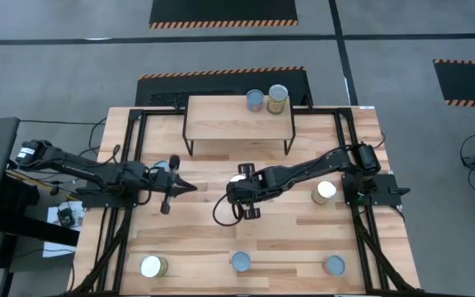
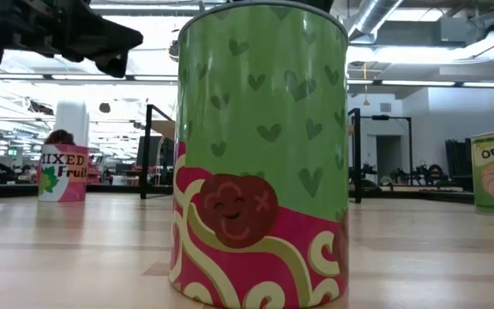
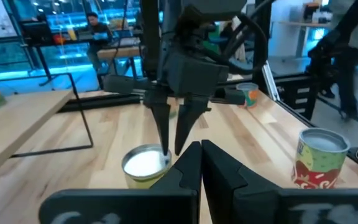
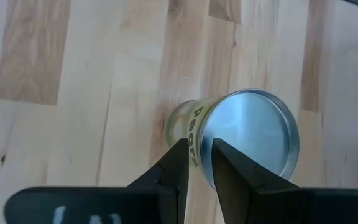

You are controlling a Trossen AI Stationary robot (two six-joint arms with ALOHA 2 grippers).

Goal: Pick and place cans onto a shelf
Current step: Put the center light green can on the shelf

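A can with a silvery top and a pale green label stands upright on its base at the table's middle, and my right gripper is part open at its rim, slanting down from the right. The left wrist view shows the same can below that gripper. In the high view the gripper hides the can. My left gripper is shut and level left of it, holding nothing, its fingers pointing toward the can. The shelf stands at the far side with two cans on its plank. My right gripper straddles the can's top rim on the side nearest it. One finger lies outside on the label wall, the other over the lid. The fingers slant down from the table's right. The can stands upright with its base on the table.
Another can stands right of the one at my right gripper, beside the right arm. Three more line the near edge; the middle one fills the low view. Black frame rails run along both table sides.
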